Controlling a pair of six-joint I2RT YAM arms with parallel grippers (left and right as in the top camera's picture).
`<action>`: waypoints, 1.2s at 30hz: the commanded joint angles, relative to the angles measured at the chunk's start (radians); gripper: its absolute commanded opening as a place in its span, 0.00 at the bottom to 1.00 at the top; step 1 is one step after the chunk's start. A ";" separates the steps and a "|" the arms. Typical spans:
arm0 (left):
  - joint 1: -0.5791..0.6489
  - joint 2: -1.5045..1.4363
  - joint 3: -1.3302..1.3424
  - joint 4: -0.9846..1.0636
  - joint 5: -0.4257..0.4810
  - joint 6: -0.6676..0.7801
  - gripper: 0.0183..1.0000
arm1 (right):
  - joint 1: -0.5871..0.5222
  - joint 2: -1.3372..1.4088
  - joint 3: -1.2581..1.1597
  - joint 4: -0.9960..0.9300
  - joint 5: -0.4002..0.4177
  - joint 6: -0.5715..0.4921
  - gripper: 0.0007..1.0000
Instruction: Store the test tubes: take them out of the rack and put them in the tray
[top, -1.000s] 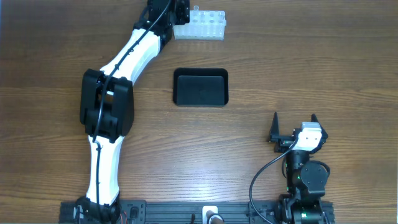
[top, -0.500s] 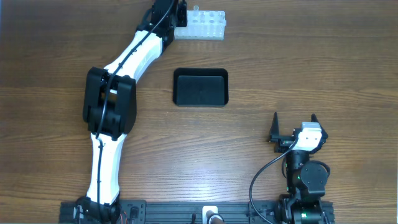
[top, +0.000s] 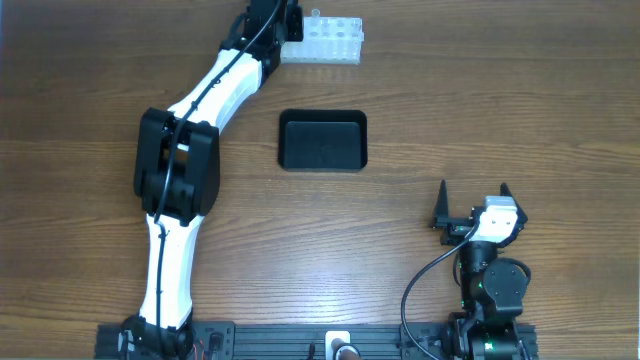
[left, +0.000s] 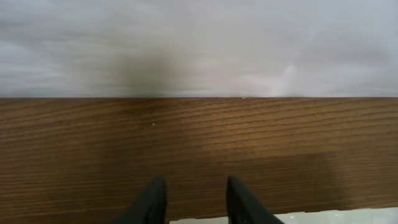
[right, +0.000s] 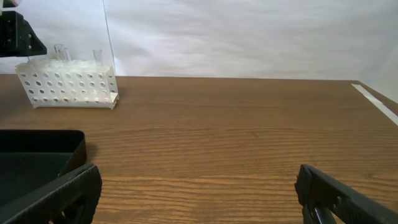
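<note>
At the far edge of the bench (top: 520, 90), near its middle, the white perforated rack (top: 322, 42) stands upright. The clear test tubes (right: 61, 52) stand in it with their tops poking above its upper face; how many there are I cannot tell. Nearer the arms' bases and apart from the rack, the black tray (top: 322, 115) lies flat on the wood, roughly in line with the rack. The left hand (top: 287, 22) is just beside the rack's left end. In its own wrist view its two fingers (left: 153, 200) stand a little apart and grip nothing, with bare wood and a white wall ahead and a pale edge of the rack beside one finger. The left arm (top: 215, 85), white with black joints, stretches from its base up the left side of the bench to that spot. The right hand (top: 472, 205) sits low near its own base at the right, well apart from both tray and rack, its fingers spread wide and holding nothing. From its wrist view the tray's corner lies close by and the rack stands farther off.
</note>
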 joint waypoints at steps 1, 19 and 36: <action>-0.003 0.017 0.025 0.006 0.024 -0.005 0.19 | -0.007 -0.010 -0.006 -0.004 -0.004 -0.005 0.99; -0.003 0.017 0.025 0.018 0.035 -0.009 0.06 | -0.007 -0.010 -0.006 -0.004 -0.004 -0.005 0.99; 0.000 -0.348 0.025 -0.057 -0.002 0.015 0.02 | -0.007 -0.010 -0.006 -0.004 -0.004 -0.005 0.99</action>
